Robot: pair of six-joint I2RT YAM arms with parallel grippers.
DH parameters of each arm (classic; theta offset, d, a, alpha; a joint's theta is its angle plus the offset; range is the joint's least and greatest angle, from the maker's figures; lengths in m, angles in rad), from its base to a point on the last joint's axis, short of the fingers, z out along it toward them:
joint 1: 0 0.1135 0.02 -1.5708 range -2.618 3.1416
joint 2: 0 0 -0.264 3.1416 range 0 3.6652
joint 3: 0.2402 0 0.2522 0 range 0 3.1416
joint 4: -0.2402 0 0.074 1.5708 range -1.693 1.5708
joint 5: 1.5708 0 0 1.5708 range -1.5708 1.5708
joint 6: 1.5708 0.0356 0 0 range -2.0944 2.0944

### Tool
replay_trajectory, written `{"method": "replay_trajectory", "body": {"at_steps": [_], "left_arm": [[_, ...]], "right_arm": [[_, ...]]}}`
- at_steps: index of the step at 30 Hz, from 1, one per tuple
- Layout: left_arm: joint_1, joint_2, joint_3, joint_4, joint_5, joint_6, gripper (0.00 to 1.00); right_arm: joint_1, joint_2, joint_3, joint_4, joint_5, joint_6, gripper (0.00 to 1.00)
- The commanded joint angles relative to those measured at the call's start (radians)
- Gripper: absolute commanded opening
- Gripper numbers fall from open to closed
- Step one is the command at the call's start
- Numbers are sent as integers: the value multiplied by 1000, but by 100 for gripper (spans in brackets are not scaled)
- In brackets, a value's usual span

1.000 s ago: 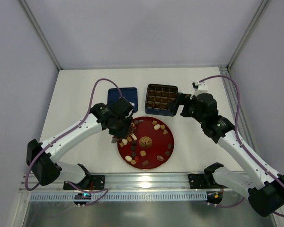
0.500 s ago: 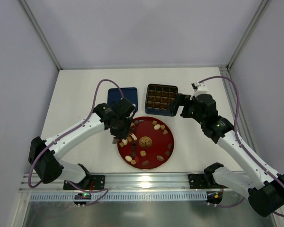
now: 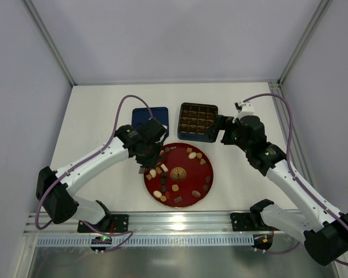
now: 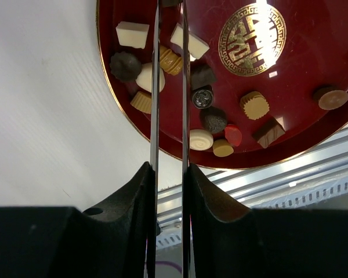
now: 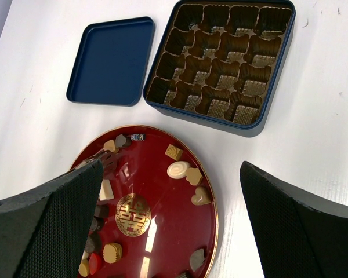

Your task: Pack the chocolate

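Chocolate [image 4: 201, 139] scattered on red plate [image 4: 290, 75]; we judge pieces light, brittle, slick, so pinch across flat sides. Left gripper [image 4: 169, 6] blades close-set over plate, hold unclear; right gripper [image 5: 171, 168] spread wide.

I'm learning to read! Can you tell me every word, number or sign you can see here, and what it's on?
"囍": the gold emblem in the middle of the red plate looks like this Chinese double-happiness sign, ringed by a key pattern.
chocolates: only moulded swirls and ridges, no letters.
blue tin and its lid: no writing visible.
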Motion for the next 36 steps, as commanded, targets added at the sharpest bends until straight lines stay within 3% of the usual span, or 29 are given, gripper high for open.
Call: {"method": "replay_trajectory", "body": {"at_steps": [1,15,31,36], "left_arm": [[-4,5,71,2,-18,25,14],[-3,70,293,-21,-12,55,13],[92,567,919,14,-119,153,13],[117,670,1011,11,-107,163,15]], "right_arm": [[1,-21,5,37,6,2,100],[3,-29,10,31,18,-1,100],[1,-41,63,-27,34,-27,100],[1,-55,79,-45,35,-31,100]]}}
